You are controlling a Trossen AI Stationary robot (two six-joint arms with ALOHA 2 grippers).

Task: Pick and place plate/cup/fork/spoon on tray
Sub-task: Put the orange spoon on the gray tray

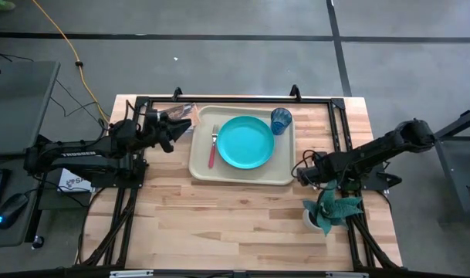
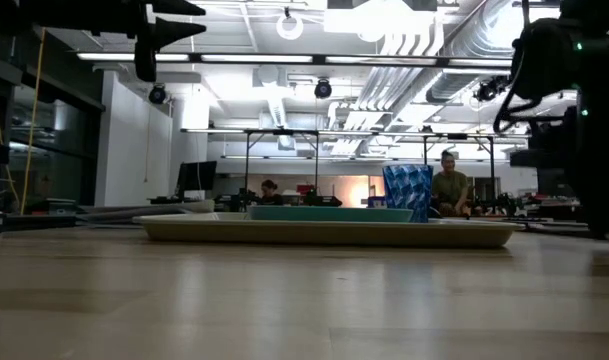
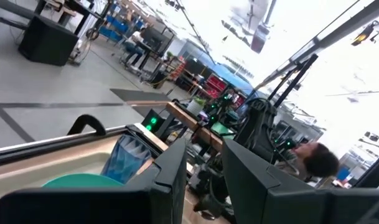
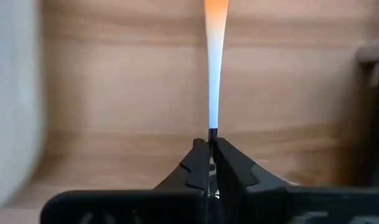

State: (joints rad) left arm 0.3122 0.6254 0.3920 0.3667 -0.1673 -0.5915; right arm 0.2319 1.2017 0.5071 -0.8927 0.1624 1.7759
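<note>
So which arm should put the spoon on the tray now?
The right: its gripper is already shut on the spoon, just off the tray. The left gripper hangs at the tray's other end.

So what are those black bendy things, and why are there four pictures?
Those are two robot arms with pinching grippers. One picture looks straight down at the wooden table, one looks along it from table height, and two come from cameras on the arms' wrists.

On the table lies a beige tray. On it sit a turquoise plate, a blue cup and a red-handled fork. A potted plant stands near the right arm.

The right gripper, just off the tray's right edge, is pinching the spoon by its thin end; its orange handle sticks out ahead. The left gripper waits by the tray's left end, holding nothing.
</note>
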